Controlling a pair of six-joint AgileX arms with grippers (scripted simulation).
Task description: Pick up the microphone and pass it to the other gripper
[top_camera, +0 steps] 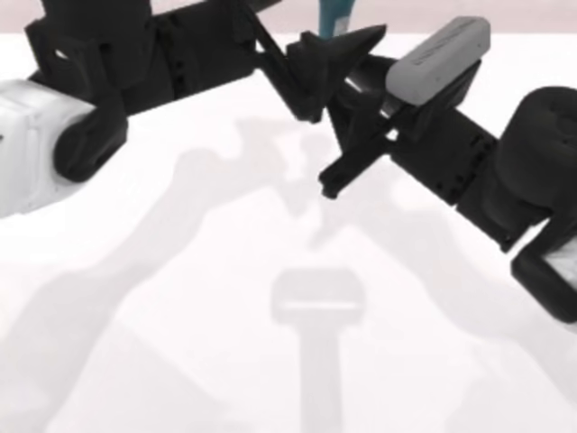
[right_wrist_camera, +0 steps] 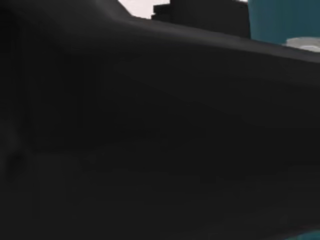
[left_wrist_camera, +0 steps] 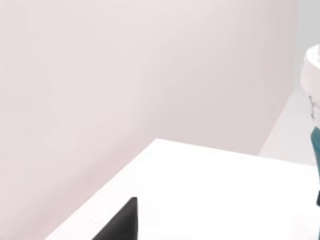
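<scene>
From above, the left gripper (top_camera: pixel 302 86) and right gripper (top_camera: pixel 347 54) are crowding the microphone (top_camera: pixel 335 16); whose fingers hold it, I cannot tell. Left wrist: its white head is showing. Right wrist: mostly dark. Releasing early risks dropping it.

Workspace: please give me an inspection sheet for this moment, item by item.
Surface: white table, bare, with arm shadows only.
Job's things: the microphone is lifted above the table at the far edge of the top view; only its teal handle shows there, its white head in the left wrist view.
Clutter: nothing seen.
Hands: left hand and right hand meet at the microphone; which one grips it cannot be told. Right wrist view is mostly dark.
Cables: nothing seen.
Surroundings: plain pale wall.
</scene>
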